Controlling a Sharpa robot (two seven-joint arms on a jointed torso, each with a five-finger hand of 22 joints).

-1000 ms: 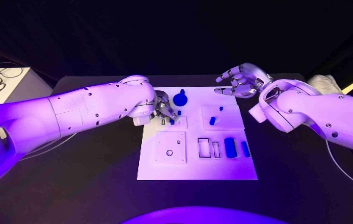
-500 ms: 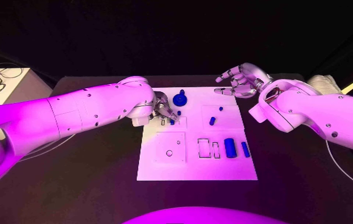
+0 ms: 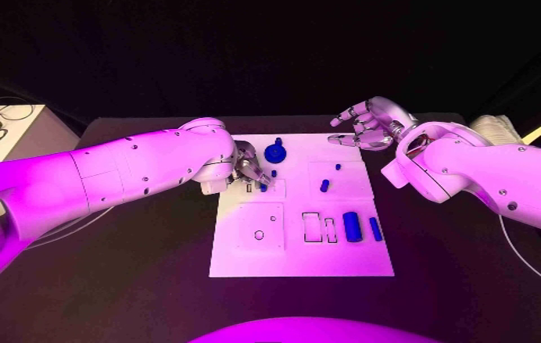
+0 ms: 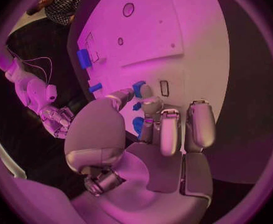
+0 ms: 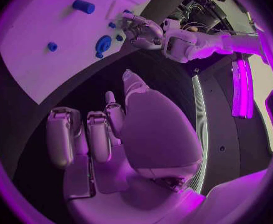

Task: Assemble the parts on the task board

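L hand (image 3: pixel 248 167) fingers (image 4: pixel 150 115) are working low at the task board's (image 3: pixel 302 261) far-left area, tips bunched round a small blue part (image 4: pixel 138 89); looks like they're pinching it, tho contact's half hidden, so that's a judgement. A second small blue part (image 3: pixel 273 173) is sitting just beside the tips, and the round blue part (image 3: pixel 276 153) is lying just beyond the hand, toward the far edge.

R hand (image 3: pixel 370 123) is hovering off the board's far-right corner, over the dark worktop (image 3: pixel 135 280), fingers (image 5: pixel 93 134) half curled, apart, holding nothing.

Moving out: a blue peg (image 3: pixel 324 185) and a tiny blue part (image 3: pixel 338 166) are lying mid-board; a big blue bar (image 3: pixel 352 226) and a thin blue bar (image 3: pixel 375 228) are lying on the right side, next to two open rectangular slots (image 3: pixel 320 228).

Risks, as I'm reading it: the part's tiny, so if the tips are tilting it off-axis it's prob. jamming at the slot rim or popping out sideways. L fingers are also crowding the neighbour part and the round one, so a wide move could be nudging those out of place.
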